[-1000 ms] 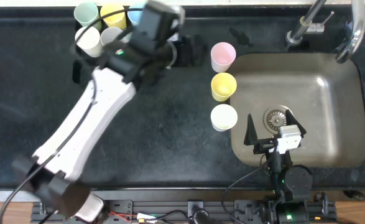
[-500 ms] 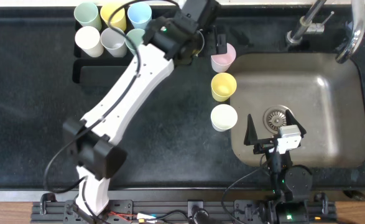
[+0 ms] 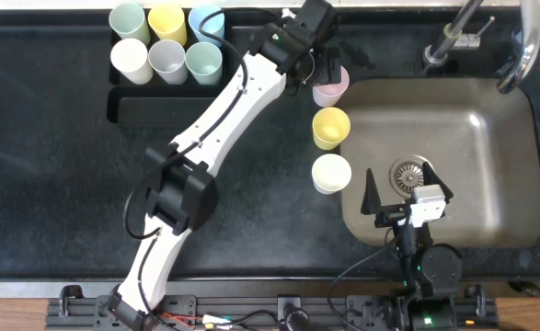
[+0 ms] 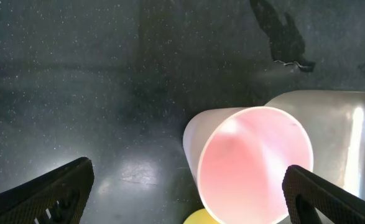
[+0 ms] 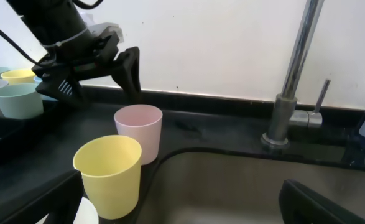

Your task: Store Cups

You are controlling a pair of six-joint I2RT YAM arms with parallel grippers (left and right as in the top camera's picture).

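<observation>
At the sink-side edge of the worktop (image 3: 49, 184), the pink cup (image 3: 329, 85) stands upright at 12 o'clock of the yellow cup (image 3: 330, 128) and the white cup (image 3: 330, 173). I have the left hand (image 4: 187, 169) above it, fingers spread wide and clear of the cup, which sits nearer one finger. The right hand (image 3: 406, 188) hangs over the sink (image 3: 490, 221), fingers apart, holding nothing. The storage tray (image 3: 122, 106) lies toward 9 o'clock.

Hazards, in my judgement:
- A descending finger may strike the rim and tip the cup toward 4 o'clock, into the sink.
- An off-centre closure may shove it against the yellow cup.
- The tapered wall may slip on lift.
</observation>
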